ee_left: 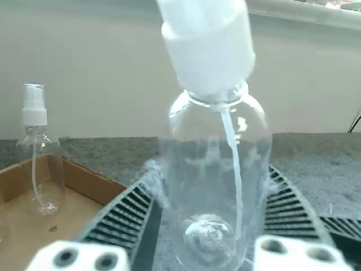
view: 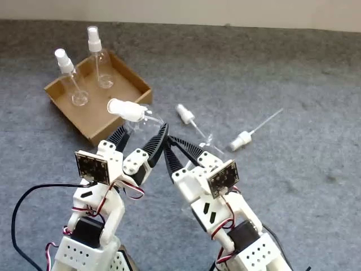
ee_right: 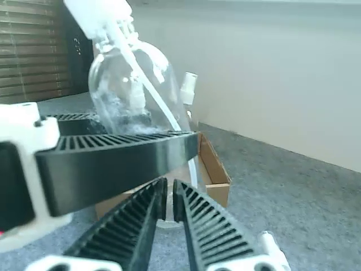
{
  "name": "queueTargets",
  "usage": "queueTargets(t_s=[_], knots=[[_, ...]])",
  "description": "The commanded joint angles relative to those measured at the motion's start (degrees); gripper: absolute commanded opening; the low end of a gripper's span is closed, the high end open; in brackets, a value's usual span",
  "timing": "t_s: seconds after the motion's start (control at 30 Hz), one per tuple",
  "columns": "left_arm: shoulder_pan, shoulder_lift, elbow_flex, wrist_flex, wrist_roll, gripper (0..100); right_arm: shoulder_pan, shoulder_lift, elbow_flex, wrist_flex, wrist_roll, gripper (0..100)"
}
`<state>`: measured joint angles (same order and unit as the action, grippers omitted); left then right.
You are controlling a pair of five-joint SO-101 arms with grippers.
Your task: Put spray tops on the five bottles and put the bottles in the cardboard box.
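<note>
The left gripper (view: pixel 141 131) clamps a capped bottle (view: pixel 128 110). At its three o'clock, the right gripper (ee_right: pixel 169 189) is pinched together, empty. The cardboard box (view: pixel 121 84) sits at ten o'clock.

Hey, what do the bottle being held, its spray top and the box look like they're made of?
The bottle: clear and glossy, the tube visible through it, with highlights; plastic or glass, hard to say which. Its spray top: opaque white, smooth, probably plastic. The box: brown, matte, with thin folded walls; looks like cardboard.
</note>
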<state>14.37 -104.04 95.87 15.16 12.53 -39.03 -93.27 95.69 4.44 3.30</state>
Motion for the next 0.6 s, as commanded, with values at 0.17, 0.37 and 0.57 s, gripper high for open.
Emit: queueTargets(t_s=[0.17, 0.37, 0.57], knots=[[0.7, -0.7, 1.2, -8.6, 1.0, 13, -5.4, -0.4, 10.2, -1.5, -0.4, 1.5], [3.9, -0.7, 1.2, -11.1, 1.0, 13, -5.4, -0.2, 10.2, -1.5, -0.4, 1.5], [9.9, -0.7, 1.2, -11.6, 0.9, 13, -5.3, -0.5, 10.2, 0.5, -0.2, 1.5]])
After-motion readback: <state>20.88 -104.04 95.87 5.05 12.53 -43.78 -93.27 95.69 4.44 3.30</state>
